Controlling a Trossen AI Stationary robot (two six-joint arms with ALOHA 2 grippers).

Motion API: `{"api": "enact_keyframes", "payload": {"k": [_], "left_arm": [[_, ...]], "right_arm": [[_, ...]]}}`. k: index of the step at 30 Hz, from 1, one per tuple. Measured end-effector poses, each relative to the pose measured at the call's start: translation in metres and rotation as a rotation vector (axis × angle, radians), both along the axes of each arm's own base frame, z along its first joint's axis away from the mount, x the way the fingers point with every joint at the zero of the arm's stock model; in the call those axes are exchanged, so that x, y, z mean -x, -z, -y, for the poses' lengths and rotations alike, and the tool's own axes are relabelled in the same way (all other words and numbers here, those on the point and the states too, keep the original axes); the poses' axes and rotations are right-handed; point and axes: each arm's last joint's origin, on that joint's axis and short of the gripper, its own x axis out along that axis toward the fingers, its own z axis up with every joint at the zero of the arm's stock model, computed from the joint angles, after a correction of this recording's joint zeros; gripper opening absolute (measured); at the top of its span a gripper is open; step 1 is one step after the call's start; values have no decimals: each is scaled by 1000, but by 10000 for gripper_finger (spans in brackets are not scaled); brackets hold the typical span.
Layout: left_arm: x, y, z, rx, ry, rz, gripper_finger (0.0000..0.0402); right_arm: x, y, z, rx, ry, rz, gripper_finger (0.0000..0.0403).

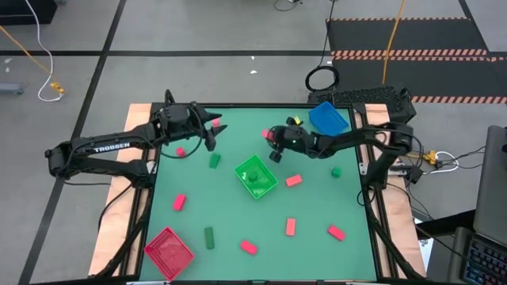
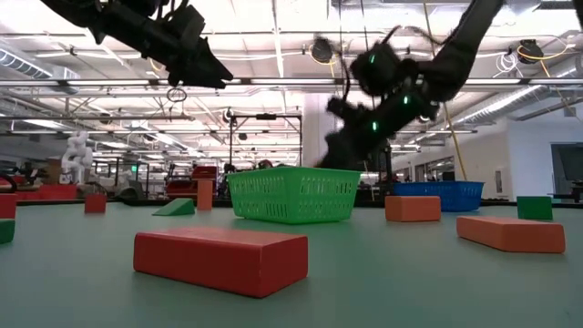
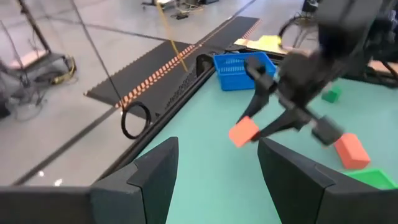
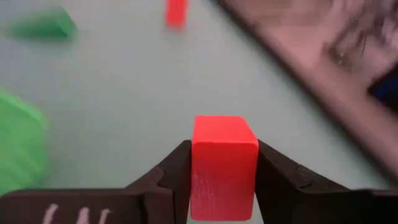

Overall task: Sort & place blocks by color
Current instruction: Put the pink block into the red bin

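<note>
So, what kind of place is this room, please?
Probably a robotics lab in an industrial hall: striped cable covers cross the concrete floor, ceiling trusses show behind the green-topped table, and a white robot figure stands beyond.

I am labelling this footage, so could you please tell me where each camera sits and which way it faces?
High: overhead, straight down; both arms, green bin.
Low: table height, level across; both arms overhead.
Left wrist: on the left arm, past its open fingers to the right gripper.
Right wrist: on the right arm, fingers clamping a red block.
Both wrist views share that block.

The red block (image 4: 224, 167) is cut off by the frame's edge.
</note>
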Motion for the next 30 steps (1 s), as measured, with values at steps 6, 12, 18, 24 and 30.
{"api": "enact_keyframes", "payload": {"k": [6, 12, 18, 24, 30], "left_arm": [[-8, -4, 18, -125, 128, -2, 225], [-17, -11, 41, -228, 283, 48, 225], [-26, -5, 56, -336, 289, -15, 225], [-44, 3, 59, -399, 281, -2, 225], [-54, 9, 58, -412, 276, 10, 225]], "right_arm": [[-5, -53, -31, 217, -255, 204, 122], [-5, -70, -48, 266, -423, 307, 122], [-6, -70, -53, 243, -442, 325, 122], [-6, -77, -54, 243, -434, 397, 122], [-6, -77, -55, 235, -446, 397, 122]]}}
